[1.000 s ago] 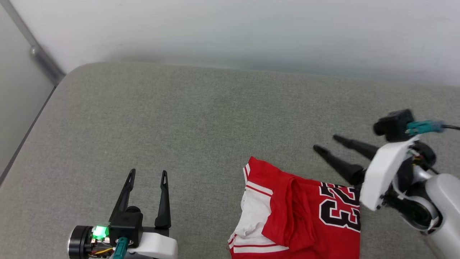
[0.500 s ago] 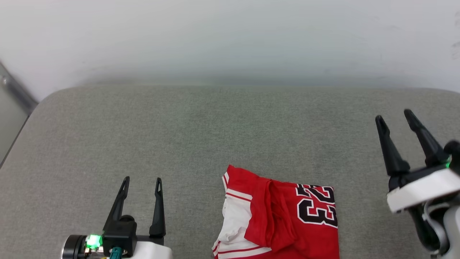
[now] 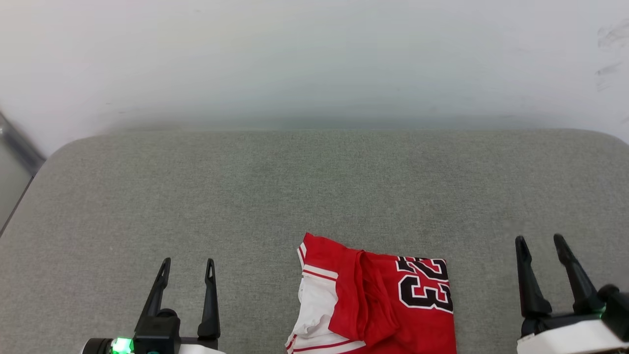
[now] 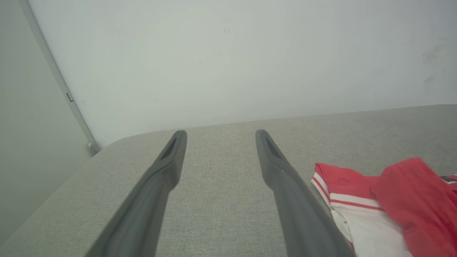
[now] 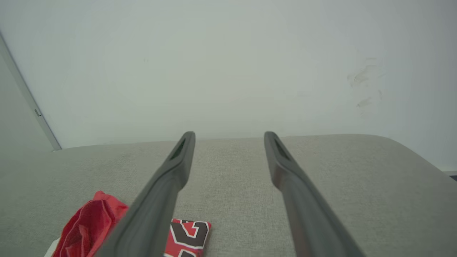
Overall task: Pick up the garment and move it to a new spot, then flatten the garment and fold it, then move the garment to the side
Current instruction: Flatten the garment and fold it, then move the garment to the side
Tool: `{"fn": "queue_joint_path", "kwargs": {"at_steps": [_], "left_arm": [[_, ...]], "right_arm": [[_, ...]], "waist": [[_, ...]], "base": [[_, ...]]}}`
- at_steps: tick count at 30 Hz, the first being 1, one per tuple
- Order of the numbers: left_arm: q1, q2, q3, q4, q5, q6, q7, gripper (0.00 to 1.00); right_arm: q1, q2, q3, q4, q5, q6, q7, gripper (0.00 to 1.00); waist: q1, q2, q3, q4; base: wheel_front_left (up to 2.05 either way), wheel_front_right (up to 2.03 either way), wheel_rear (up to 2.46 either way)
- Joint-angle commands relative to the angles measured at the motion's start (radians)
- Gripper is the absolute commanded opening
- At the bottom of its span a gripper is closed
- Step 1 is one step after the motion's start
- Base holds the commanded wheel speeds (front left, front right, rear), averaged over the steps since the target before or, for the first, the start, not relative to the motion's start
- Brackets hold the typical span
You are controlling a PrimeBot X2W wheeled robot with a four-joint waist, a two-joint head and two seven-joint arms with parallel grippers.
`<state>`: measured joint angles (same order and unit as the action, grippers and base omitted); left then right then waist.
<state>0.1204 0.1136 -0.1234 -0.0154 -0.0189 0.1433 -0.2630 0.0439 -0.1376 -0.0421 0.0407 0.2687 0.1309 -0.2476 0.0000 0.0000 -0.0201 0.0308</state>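
The garment (image 3: 378,305), a red jersey with white sleeves, striped trim and a black "23", lies folded into a compact block on the grey cushioned surface (image 3: 295,187) near the front edge. The left wrist view catches its striped sleeve end (image 4: 375,207) at the right, and the right wrist view its red folds and number (image 5: 96,225) at the lower left. My left gripper (image 3: 188,263) stands open at the lower left, apart from the garment. My right gripper (image 3: 540,241) stands open at the lower right, also clear of it. Both hold nothing.
A pale wall (image 3: 314,64) rises behind the surface. The rounded left corner of the surface (image 3: 64,152) drops off beside a grey wall strip (image 3: 14,142). Bare grey fabric stretches behind and to both sides of the garment.
My right gripper has pulled back from beside the garment to the lower right, fingers now pointing up. The camera has shifted, so the whole scene sits differently. The garment's shape is unchanged.
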Motion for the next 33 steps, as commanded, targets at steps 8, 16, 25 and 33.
{"fn": "queue_joint_path", "kwargs": {"at_steps": [8,16,25,33], "left_arm": [[0.02,-0.004,0.006,0.009,0.001,-0.009,-0.002,1.0],[0.02,-0.008,0.011,0.015,0.005,-0.017,-0.002,1.0],[0.014,-0.013,0.014,0.015,0.004,-0.021,-0.002,1.0],[-0.002,-0.014,0.014,0.019,0.007,-0.031,-0.002,1.0]], "right_arm": [[0.094,0.043,-0.02,0.007,-0.028,0.0,-0.017,1.0],[0.113,0.062,-0.023,-0.009,-0.048,0.0,-0.017,1.0],[-0.057,-0.047,-0.025,-0.068,-0.072,0.0,-0.014,1.0],[-0.257,-0.251,0.13,-0.111,0.026,-0.001,0.275,1.0]], "waist": [[0.0,0.0,-0.005,0.008],[0.0,0.0,-0.005,0.012],[0.0,0.0,0.002,0.013],[0.0,0.0,0.023,0.03]], "base": [[0.0,0.0,0.0],[0.0,0.0,0.0],[0.0,0.0,0.0],[0.0,0.0,0.0]]}}
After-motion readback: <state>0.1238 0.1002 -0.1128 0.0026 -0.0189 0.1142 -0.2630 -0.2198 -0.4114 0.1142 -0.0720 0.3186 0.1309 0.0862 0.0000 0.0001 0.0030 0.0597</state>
